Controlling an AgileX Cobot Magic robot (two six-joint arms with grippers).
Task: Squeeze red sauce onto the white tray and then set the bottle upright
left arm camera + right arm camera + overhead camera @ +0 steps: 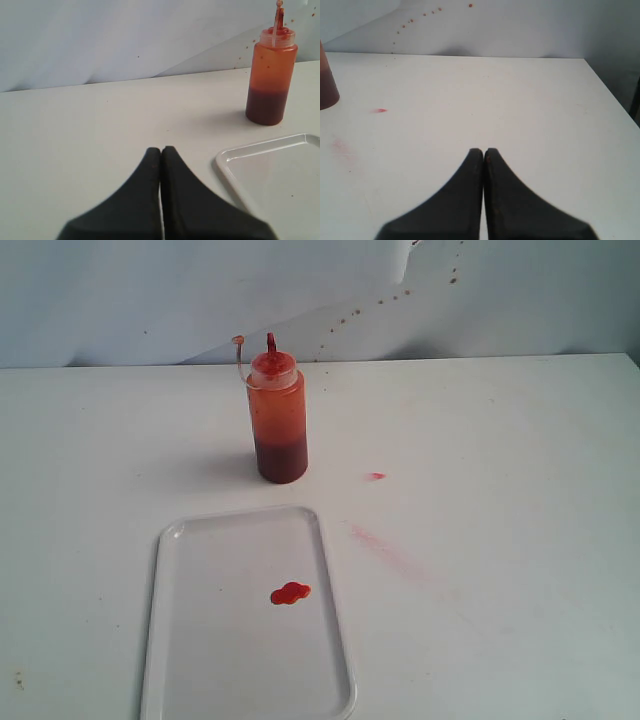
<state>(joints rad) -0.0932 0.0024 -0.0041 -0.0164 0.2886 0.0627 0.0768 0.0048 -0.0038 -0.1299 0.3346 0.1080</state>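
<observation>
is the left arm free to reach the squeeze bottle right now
Probably yes: only bare table lies between the shut left gripper and the upright squeeze bottle; the white tray sits aside.

Lighting bright, even and diffuse; the white counter [500,440] reads close to washed out. The bottle [277,420] casts one faint, soft-edged shadow leftward in the exterior view. The left gripper [161,150] and right gripper [484,151] blur near their lenses.
</observation>
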